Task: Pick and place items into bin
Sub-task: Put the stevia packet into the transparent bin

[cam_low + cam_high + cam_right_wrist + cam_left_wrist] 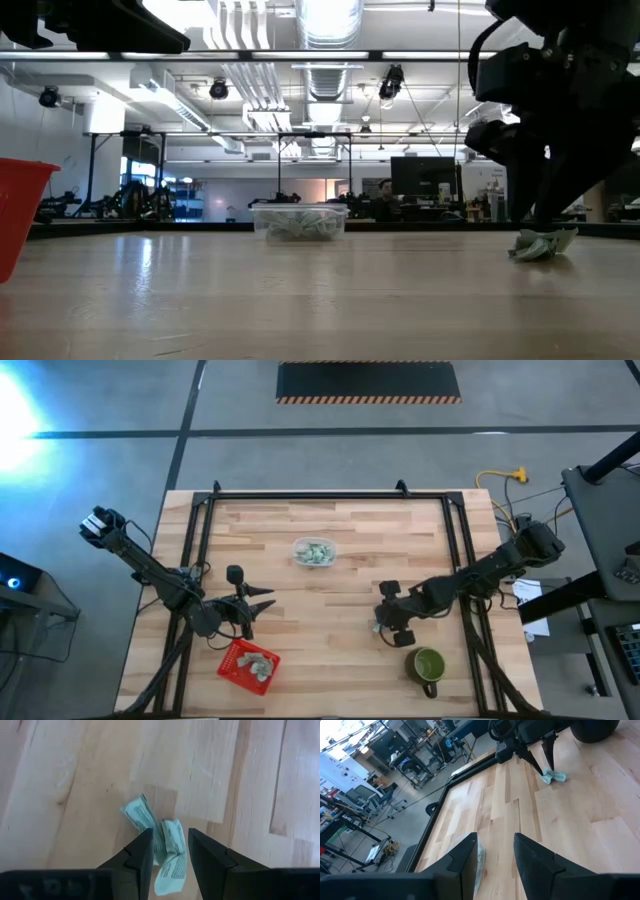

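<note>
Two pale green-and-white wrapped pieces (160,837) lie flat on the wooden table near its right side; the low view shows the pieces (543,243) too. My right gripper (170,832) is open and points down, one finger on each side of them. My left gripper (495,836) is open and hovers above the table's left half, beside the red bin (248,663), which holds several pieces. A pale sliver (480,862) shows along the inner side of one left finger; I cannot tell what it is. My right gripper comes down from above with its fingertips (145,845) at table height on either side of the two pieces, which rest on the table. Whether the pads touch them I cannot tell.
A clear tub (314,551) with more pieces stands at the middle of the table, toward the far edge. A green mug (428,665) stands near the right gripper, toward the near edge. A black rail (330,497) frames the table. Bare wood lies between the two arms.
</note>
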Motion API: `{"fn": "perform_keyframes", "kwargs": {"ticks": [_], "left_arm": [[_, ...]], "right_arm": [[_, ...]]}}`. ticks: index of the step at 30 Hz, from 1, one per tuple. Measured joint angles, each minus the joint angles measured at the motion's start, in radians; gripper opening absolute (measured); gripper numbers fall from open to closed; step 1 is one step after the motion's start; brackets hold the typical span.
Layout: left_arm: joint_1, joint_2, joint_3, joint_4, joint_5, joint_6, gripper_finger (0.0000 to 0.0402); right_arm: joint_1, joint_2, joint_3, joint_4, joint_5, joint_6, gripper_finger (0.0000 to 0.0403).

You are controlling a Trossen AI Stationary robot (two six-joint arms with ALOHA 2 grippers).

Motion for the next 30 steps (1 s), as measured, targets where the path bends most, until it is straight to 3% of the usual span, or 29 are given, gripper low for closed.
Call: {"fn": "perform_keyframes", "kwargs": {"ticks": [21, 30], "left_arm": [[0.0, 0.0, 0.0, 0.0, 0.001, -0.002, 0.0111], [0.0, 0.0, 0.0, 0.0, 0.001, -0.001, 0.0111]], "right_arm": [[-0.001, 0.019, -0.071, 0.116, 0.023, -0.012, 0.0109], [0.0, 0.019, -0.071, 0.116, 0.025, -0.055, 0.0031]]}}
